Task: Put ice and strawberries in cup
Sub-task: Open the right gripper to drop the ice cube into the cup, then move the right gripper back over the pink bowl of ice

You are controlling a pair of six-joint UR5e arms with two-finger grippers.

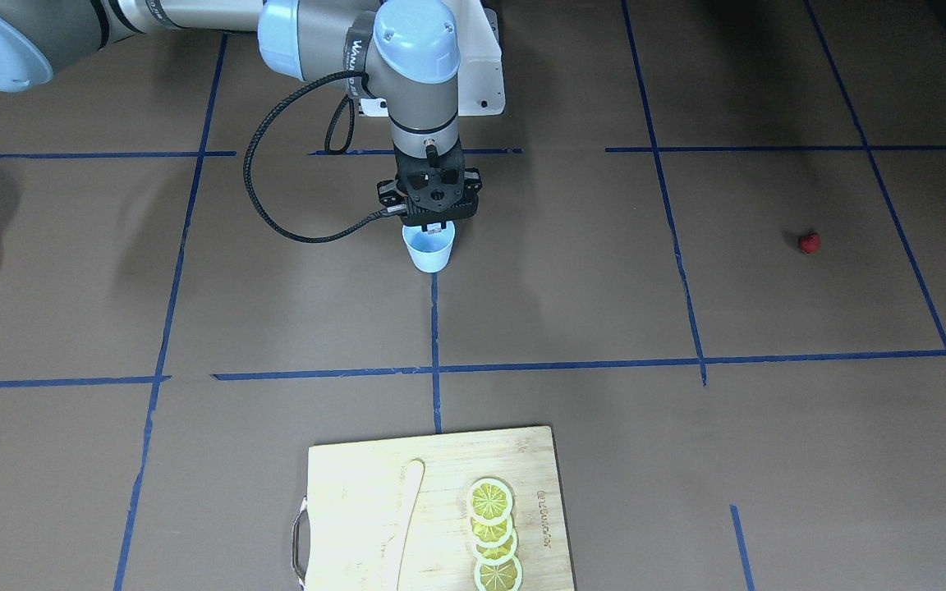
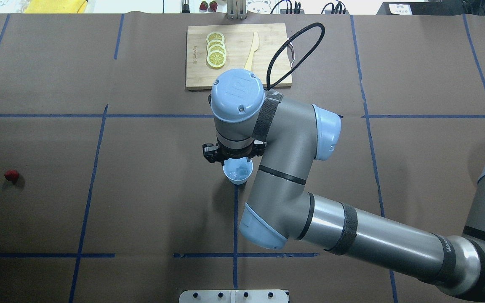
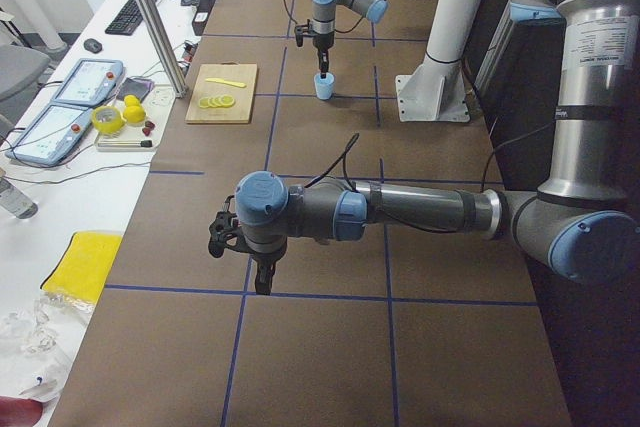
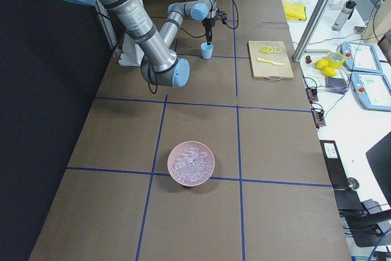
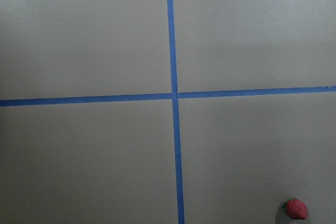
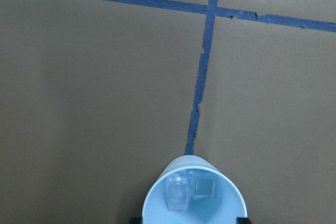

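Note:
The light-blue cup (image 1: 429,249) stands near the table's middle and also shows in the overhead view (image 2: 237,172). Two clear ice cubes (image 6: 190,190) lie in it. My right gripper (image 1: 437,223) hangs straight over the cup's rim, open and empty; in the right wrist view only dark finger edges show at the bottom, one on each side of the cup (image 6: 191,203). The red strawberry (image 1: 808,242) lies alone on the mat far on my left (image 2: 11,175) and shows in the left wrist view's bottom right corner (image 5: 296,209). My left gripper (image 3: 262,283) hovers high over the mat; I cannot tell its state.
A pinkish bowl (image 4: 191,163) full of ice stands on my right side. A wooden cutting board (image 2: 267,63) with lemon slices (image 2: 216,49) and a pale knife (image 2: 251,51) lies at the far edge. Blue tape lines cross the brown mat.

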